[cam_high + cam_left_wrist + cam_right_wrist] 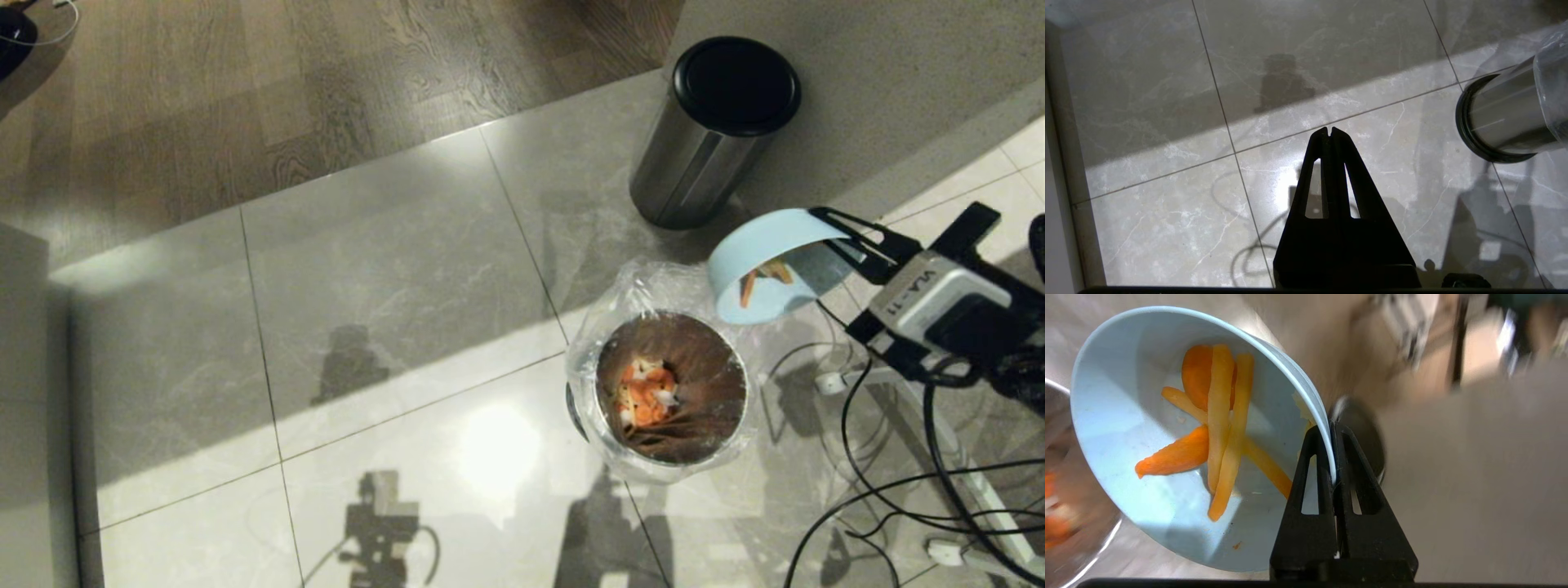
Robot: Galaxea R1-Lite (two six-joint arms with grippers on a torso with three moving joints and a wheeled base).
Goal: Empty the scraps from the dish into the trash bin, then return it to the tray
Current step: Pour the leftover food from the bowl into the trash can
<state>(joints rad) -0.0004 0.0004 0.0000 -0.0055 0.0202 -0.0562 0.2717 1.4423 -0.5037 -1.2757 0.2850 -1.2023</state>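
Observation:
The pale sky-blue dish [755, 241] hangs tipped on its side above the right rim of the trash bin [712, 363]. My right gripper [829, 233] is shut on the dish's rim. In the right wrist view the gripper [1332, 430] pinches the thin rim, and the dish [1118, 367] faces the camera. Several orange carrot scraps [1220, 428] still cling inside it. More scraps [647, 396] lie at the bottom of the bin, which has a crinkled clear liner [633, 290]. My left gripper [1329, 131] is shut, empty, over bare floor. The tray is out of view.
A shiny steel cylinder with a black lid [710, 131] stands just behind the bin. Black cables [890, 490] trail over the tiles at the right. A pale wall [882, 90] rises behind. Wood floor [245, 82] begins at the far left.

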